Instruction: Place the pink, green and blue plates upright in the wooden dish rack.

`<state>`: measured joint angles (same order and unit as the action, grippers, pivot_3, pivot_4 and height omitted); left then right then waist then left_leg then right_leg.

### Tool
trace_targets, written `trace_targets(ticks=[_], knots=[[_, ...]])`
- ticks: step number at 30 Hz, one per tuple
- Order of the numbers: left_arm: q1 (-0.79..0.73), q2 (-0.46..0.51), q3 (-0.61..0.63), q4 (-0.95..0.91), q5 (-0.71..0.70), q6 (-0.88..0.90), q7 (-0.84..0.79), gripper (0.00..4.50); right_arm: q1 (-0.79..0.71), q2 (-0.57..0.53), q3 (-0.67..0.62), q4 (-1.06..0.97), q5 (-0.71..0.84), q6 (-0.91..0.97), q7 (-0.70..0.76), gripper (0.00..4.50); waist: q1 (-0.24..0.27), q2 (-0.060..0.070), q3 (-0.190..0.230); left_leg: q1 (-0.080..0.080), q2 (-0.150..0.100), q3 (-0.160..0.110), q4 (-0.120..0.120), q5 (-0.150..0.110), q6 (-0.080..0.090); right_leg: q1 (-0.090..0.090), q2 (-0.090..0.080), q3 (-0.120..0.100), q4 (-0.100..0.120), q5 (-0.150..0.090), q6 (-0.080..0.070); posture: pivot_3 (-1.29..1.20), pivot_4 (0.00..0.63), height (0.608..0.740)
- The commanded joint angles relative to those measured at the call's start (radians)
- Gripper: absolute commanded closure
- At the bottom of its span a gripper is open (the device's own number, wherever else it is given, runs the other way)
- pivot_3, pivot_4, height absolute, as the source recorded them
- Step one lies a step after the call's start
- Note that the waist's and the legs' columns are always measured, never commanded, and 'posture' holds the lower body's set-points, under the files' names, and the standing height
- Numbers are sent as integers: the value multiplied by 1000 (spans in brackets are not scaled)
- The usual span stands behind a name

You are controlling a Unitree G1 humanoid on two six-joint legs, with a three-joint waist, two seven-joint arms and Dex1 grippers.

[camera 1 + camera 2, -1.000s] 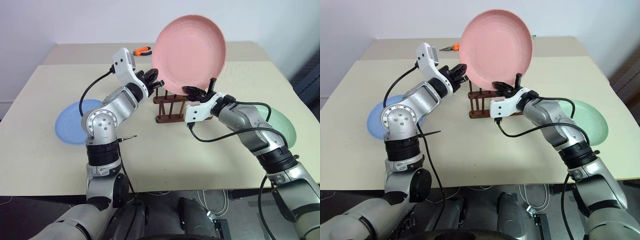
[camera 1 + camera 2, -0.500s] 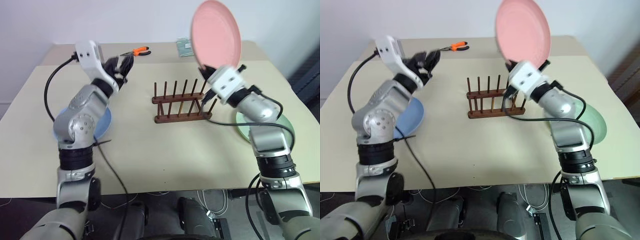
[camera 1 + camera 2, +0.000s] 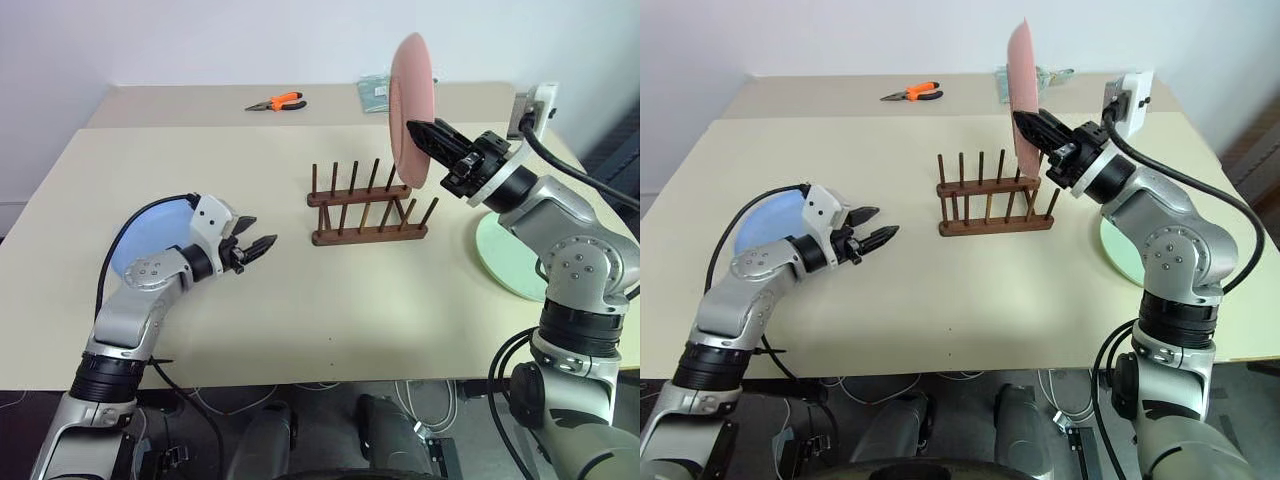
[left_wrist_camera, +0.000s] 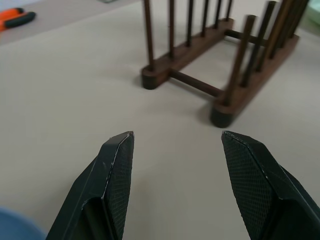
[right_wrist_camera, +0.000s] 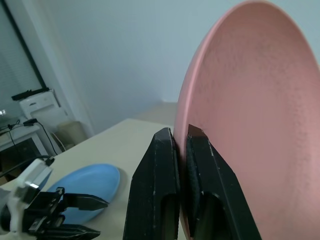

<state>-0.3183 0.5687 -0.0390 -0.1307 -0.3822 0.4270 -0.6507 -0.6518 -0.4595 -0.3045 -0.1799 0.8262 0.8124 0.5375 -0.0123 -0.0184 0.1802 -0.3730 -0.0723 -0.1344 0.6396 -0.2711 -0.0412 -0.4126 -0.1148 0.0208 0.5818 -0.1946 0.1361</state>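
Orange-handled pliers (image 3: 274,102) at table's (image 3: 330,320) far edge, greenish flat packet (image 3: 373,91) nearby, both w/ beige top

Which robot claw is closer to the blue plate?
The left. The left claw hovers open just beside the blue plate, on the side toward the wooden dish rack. The right claw is far across the table, holding the pink plate above the rack.

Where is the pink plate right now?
The pink plate is held upright, edge-on, by the right gripper, above the right end of the wooden dish rack, not yet between its pegs.
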Motion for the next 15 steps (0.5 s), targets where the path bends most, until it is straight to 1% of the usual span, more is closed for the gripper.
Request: trace_targets(ticks=[1,6,11,15], knots=[[6,-11,-4,-65,-6,3,-19,1670,-32,-20,-30,30,11,-21,-1,4500,0,0,0,0,0,0,0,0,0,0,0,0,0,0,0,0,150,740],[18,-13,-13,-91,-4,25,-46,1670,-51,-33,-71,112,41,-13,1,4500,0,0,0,0,0,0,0,0,0,0,0,0,0,0,0,0,150,740],[19,-18,-21,-96,7,31,-53,1670,-58,-43,-93,141,71,4,-1,4500,0,0,0,0,0,0,0,0,0,0,0,0,0,0,0,0,150,740],[19,-15,-32,-94,17,26,-64,1670,-64,-38,-124,179,123,47,-27,4500,0,0,0,0,0,0,0,0,0,0,0,0,0,0,0,0,150,740]])
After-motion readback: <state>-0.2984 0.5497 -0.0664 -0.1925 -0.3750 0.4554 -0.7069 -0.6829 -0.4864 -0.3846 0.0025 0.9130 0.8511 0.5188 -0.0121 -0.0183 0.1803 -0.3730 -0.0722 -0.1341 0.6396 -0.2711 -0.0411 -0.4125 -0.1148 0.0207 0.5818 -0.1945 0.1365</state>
